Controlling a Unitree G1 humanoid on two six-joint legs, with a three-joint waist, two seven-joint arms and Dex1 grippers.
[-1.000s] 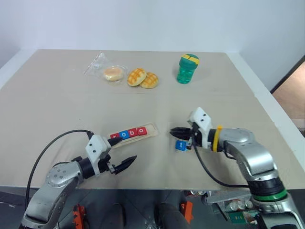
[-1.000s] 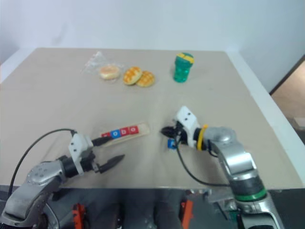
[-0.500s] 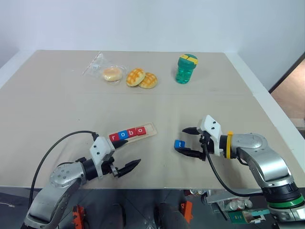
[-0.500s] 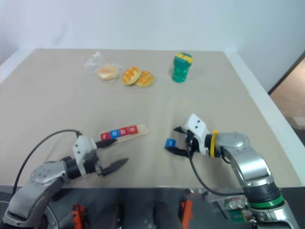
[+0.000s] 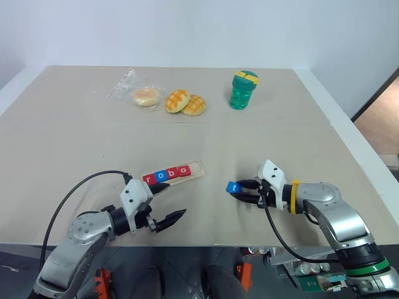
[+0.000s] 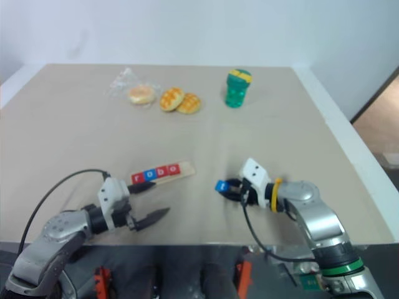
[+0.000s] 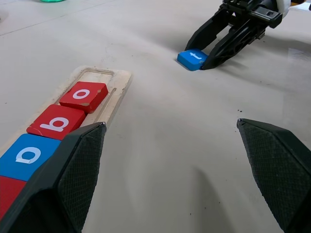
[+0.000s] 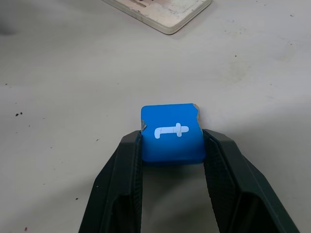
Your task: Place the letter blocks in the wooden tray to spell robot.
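1. A beige table (image 5: 268, 134) is standing against a plain white wall, carrying everything in the scene.
2. Five letter blocks are showing: three red and two blue.
3. Four of them are sitting in a row in the tray (image 5: 197, 166), which is lying near the table's front edge, left of centre. The left wrist view is showing a red o (image 7: 83, 96), a red b (image 7: 57, 124) and a blue o (image 7: 28, 155), with the edge of one more red block (image 7: 6, 195) beside them; its letter cannot be read. The slot at the tray's right end is lying open.
4. The fifth block, a blue t (image 8: 172, 132), is resting on the table right of the tray and apart from it.
5. The right gripper (image 8: 173, 145) is closing on the blue t, one finger pressing each side.
6. The left gripper (image 5: 163, 204) is hovering just in front of the tray, its fingers spread wide and holding nothing.
7. At the back, three buns are lying together: two waffle-topped (image 5: 186, 102) and one in a clear bag (image 5: 146, 96).
8. One green bottle (image 5: 243, 90) with a yellow-striped green cap is standing near them.
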